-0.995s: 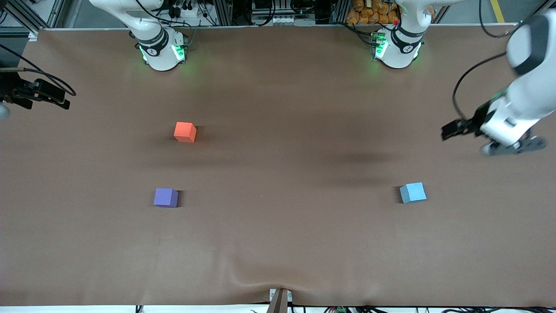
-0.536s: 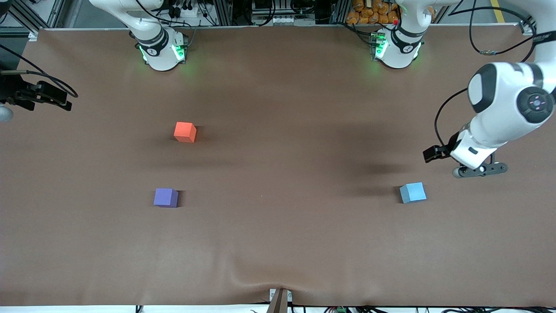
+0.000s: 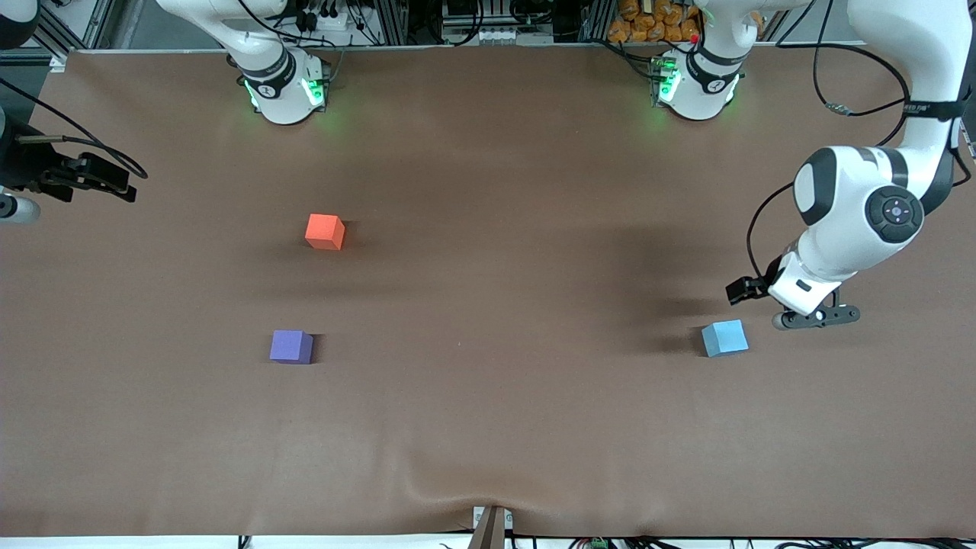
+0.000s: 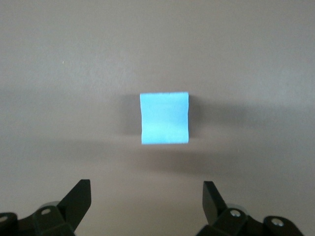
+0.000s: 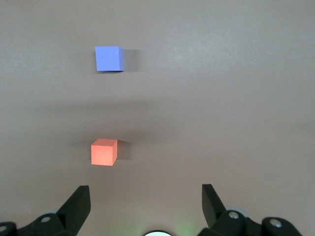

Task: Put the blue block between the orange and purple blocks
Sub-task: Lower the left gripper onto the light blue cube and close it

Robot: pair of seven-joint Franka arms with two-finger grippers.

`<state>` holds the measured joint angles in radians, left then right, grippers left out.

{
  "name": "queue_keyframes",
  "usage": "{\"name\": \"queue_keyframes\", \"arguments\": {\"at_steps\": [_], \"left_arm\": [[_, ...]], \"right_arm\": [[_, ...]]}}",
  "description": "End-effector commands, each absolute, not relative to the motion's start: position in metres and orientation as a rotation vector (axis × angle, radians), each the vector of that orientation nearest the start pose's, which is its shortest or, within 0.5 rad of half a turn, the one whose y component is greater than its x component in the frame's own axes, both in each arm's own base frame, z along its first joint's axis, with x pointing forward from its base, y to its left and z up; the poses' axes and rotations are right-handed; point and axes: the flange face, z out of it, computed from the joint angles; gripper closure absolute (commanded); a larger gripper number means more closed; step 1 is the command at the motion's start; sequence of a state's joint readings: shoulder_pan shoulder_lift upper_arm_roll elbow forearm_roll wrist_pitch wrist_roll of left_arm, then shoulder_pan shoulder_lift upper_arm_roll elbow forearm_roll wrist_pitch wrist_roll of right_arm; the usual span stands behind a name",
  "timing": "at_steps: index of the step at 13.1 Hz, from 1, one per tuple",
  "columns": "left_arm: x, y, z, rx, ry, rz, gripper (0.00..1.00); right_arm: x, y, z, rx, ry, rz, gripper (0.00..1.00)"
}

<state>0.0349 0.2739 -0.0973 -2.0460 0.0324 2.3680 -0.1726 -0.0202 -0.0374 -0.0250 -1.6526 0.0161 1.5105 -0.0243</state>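
the small sky-blue matte cube (image 3: 724, 338) sits on the brown table (image 3: 488, 427) at the left arm's end, well apart from the violet-purple matte cube (image 3: 290, 346) and, farther, the orange-red matte cube (image 3: 325, 231). the left gripper (image 4: 146, 191), jaws wide open and empty, hovers just beside the blue cube; an off-centre descent may knock it away. the right gripper (image 5: 145, 192) waits with jaws open.

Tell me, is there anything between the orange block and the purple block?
No. In the front view, only bare brown table lies between the orange block and the purple block. The right wrist view shows the same.
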Motion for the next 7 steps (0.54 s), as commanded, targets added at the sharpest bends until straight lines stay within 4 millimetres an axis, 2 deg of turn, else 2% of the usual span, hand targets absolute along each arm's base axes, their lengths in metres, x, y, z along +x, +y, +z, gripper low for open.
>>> {"name": "queue_keyframes", "arguments": {"at_steps": [1,4,7], "left_arm": [[0.612,-0.035,0.293,-3.146,-0.143,-0.138,0.0],[0.627,-0.04,0.28,-3.152,-0.223,-0.136,0.0],[0.632,-0.041,0.258,-3.154,-0.281,-0.162,0.0]], "right_arm": [[0.533,-0.02,0.599,-3.11,0.043,0.161,0.0],[0.533,-0.021,0.598,-3.11,0.043,0.156,0.0],[0.532,-0.021,0.598,-3.11,0.041,0.161,0.0]]}}
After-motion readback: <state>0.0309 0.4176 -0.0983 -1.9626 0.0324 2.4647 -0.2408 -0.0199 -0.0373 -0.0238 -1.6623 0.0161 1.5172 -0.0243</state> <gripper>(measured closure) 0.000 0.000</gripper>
